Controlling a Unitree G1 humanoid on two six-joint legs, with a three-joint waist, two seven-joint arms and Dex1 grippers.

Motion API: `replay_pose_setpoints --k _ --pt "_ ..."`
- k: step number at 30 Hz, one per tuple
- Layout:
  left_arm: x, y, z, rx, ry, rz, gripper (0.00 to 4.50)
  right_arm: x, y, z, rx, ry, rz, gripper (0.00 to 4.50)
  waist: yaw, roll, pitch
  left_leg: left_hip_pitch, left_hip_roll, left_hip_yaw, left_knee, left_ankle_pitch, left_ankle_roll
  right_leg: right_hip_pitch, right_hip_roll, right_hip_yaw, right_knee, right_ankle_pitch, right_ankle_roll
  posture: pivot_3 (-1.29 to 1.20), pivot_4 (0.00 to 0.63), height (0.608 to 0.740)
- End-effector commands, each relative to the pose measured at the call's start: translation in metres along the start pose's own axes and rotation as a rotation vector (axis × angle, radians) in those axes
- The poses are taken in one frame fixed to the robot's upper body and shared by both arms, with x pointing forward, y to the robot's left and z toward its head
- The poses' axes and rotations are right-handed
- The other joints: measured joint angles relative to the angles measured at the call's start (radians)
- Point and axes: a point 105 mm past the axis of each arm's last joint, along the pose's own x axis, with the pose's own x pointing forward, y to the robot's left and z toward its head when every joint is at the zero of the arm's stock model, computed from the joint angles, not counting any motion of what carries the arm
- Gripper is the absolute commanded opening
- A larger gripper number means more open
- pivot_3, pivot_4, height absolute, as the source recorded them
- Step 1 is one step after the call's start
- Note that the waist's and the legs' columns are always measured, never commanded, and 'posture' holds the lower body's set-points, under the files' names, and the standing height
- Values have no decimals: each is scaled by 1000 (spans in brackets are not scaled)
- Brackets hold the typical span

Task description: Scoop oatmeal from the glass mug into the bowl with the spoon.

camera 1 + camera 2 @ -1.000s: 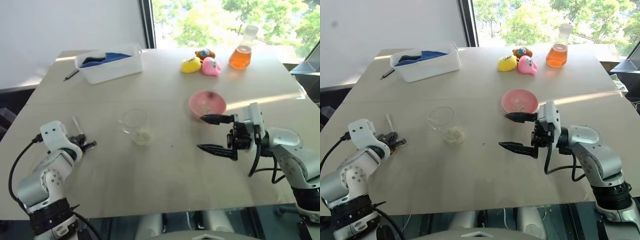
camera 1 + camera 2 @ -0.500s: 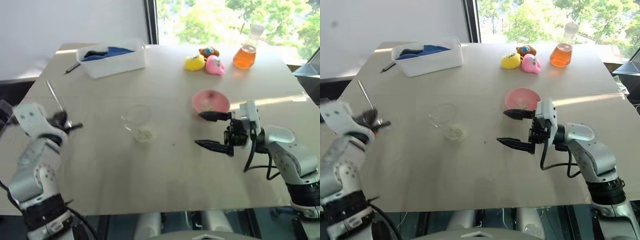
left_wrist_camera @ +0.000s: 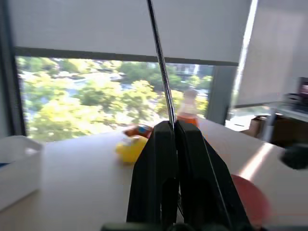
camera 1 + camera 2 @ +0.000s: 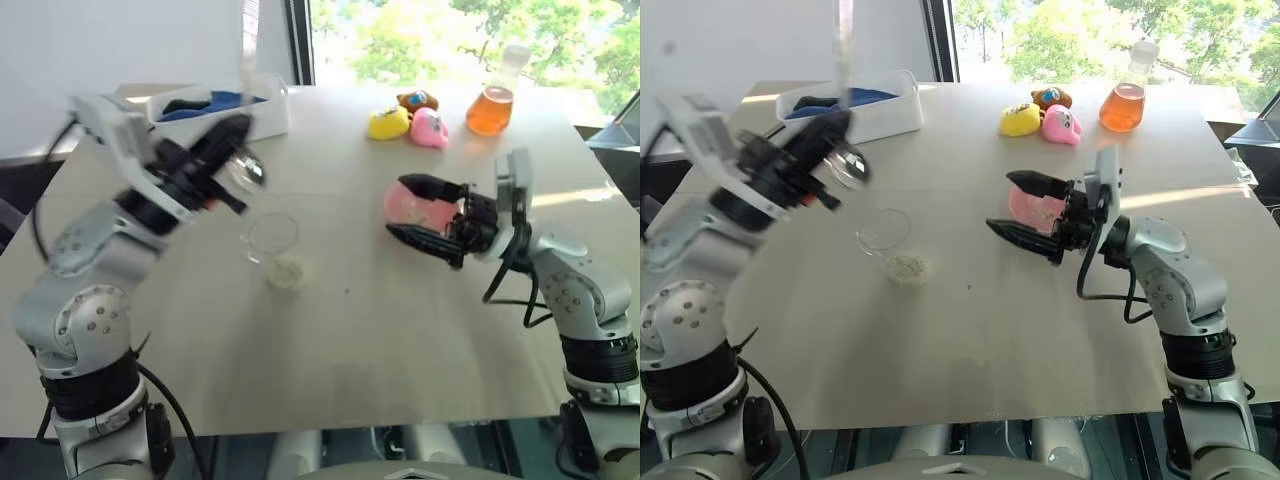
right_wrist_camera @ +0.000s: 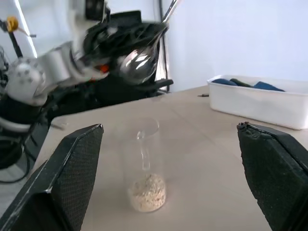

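Glass mug (image 4: 884,234) standing upright on the table, oatmeal (image 4: 907,268) pooled at its base. Spoon (image 5: 139,61) clamped in left gripper (image 4: 228,150), raised above — right gripper (image 4: 1025,213) spread wide before the bowl (image 4: 1029,207). Risk: nudging the unheld mug aside, scattering flakes.

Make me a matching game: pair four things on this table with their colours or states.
Things:
1. bowl
2. flask
3. spoon
4. mug

States:
A. orange liquid inside
B. held up in the shut left tool
C. pink, behind the open right tool
D. clear glass, standing upright on the table with oatmeal in it

Pairs: 1-C, 2-A, 3-B, 4-D
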Motion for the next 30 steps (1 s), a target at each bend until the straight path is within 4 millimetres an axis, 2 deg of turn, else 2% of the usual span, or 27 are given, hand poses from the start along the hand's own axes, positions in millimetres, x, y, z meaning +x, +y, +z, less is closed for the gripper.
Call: replay_pose_setpoints --k 1,4,7,11,15,22,30 --pt "-2 -42 -3 -108 31 -234 25 1 3 23 47 -84 22 4500 -1 0 0 0 0 0 0 0 0 0 0 0 0 0 0 0 150 740" --pt "-8 -63 -9 -228 70 -367 25 4 9 30 117 -96 69 4500 -1 0 0 1 1 0 0 0 0 0 2 0 1 0 0 0 150 740" --pt "-16 -77 -16 -323 121 -472 25 5 18 26 194 -35 126 4500 0 1 0 1 1 0 0 0 0 0 5 0 1 0 0 0 150 740" --pt "-28 -89 -29 -354 221 -548 25 6 28 23 275 15 188 4500 0 1 1 1 0 1 0 -1 2 0 6 1 1 0 0 0 150 740" --pt "-32 -88 -39 -361 270 -553 25 4 42 29 349 41 297 4500 1 2 1 1 0 1 0 -1 2 0 7 1 1 0 0 0 150 740" --pt "-33 -85 -47 -338 297 -554 25 3 61 26 391 124 401 4500 2 2 1 1 0 1 0 -2 4 0 8 1 0 0 0 0 150 740" --pt "-23 -84 -59 -311 282 -538 25 13 65 25 380 116 410 4500 2 2 2 1 0 0 0 -2 4 0 8 1 0 0 0 0 150 740"
